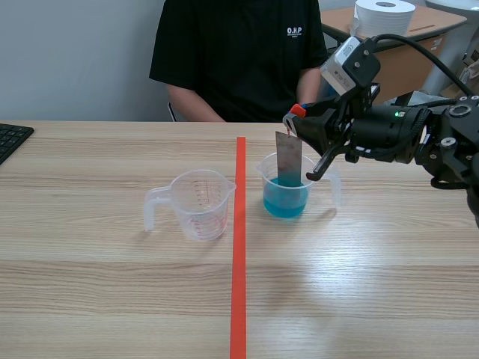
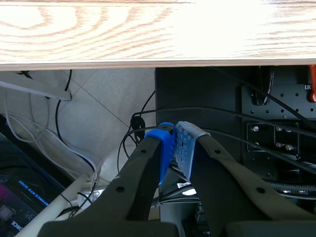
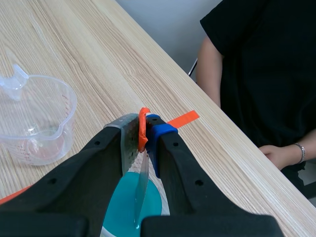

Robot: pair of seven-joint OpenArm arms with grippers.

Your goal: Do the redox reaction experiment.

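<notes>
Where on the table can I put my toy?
In front of the empty cup and the blue-liquid cup, the table is bare. So is the patch between keyboard and empty cup. Crowded: the blue-liquid cup, where the right gripper holds a metal strip.

Light wood-grain table (image 1: 112,299). Black computer keyboard (image 1: 10,140), corner only, at the table's left edge. Person in black short-sleeved T-shirt (image 1: 236,56), seated across the table, thin wristband (image 3: 298,147). Behind: white roll (image 1: 383,16), probably paper towel, on brown desk (image 1: 423,41). Under the table: loose cables (image 2: 134,121).
</notes>
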